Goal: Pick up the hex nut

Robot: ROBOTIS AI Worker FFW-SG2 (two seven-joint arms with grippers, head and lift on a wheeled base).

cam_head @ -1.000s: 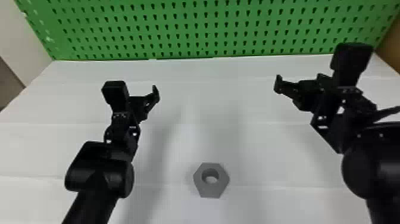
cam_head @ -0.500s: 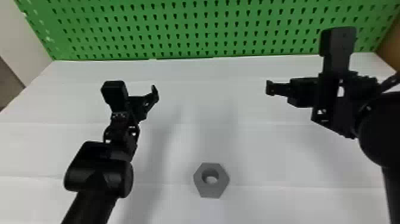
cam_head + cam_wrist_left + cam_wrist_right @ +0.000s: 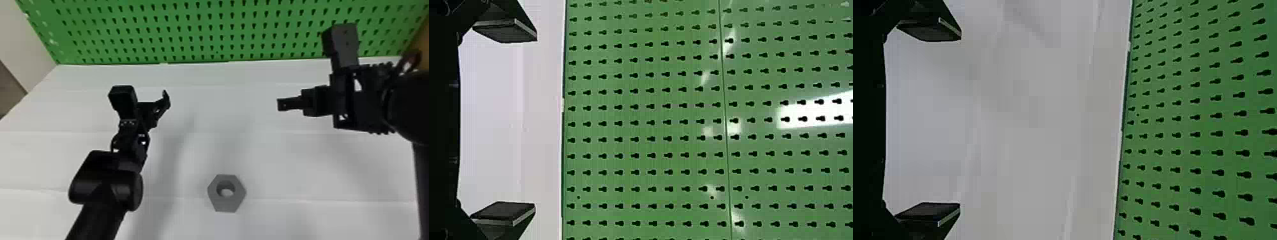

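Observation:
The grey hex nut (image 3: 236, 200) lies flat on the white table, low and near the middle of the head view, its round hole facing up. My right gripper (image 3: 281, 104) is beyond the nut and to its right, above the table. In the right wrist view the right gripper (image 3: 955, 122) stands open, with table surface and the green pegboard behind the gap. My left gripper (image 3: 166, 99) is parked to the left of the nut and farther back; the left gripper (image 3: 531, 122) is open too and holds nothing.
A green pegboard (image 3: 204, 32) rises along the back edge of the white table (image 3: 255, 153). Shadows of the arms fall on the tabletop. A pale wall surface (image 3: 19, 48) stands at the far left, and something brown borders the pegboard at the right.
The right arm has swung its wrist and turned, so the gripper now points left across the table. It sits slightly more to the left than before. The left arm and nut have kept still.

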